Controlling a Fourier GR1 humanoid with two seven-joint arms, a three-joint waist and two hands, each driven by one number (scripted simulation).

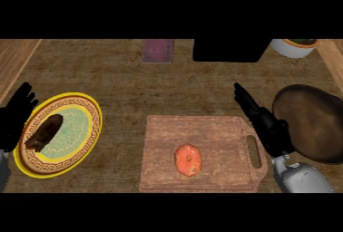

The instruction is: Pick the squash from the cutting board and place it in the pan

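The orange squash (188,159) sits low-centre on the wooden cutting board (167,136), untouched. The right hand (267,124) hovers between board and dark pan (315,122) at right, fingers straight, holding nothing; the left hand (15,118) rests open at the left edge. The squash looks light, firm and smooth, apt to roll: best grasped across its middle.
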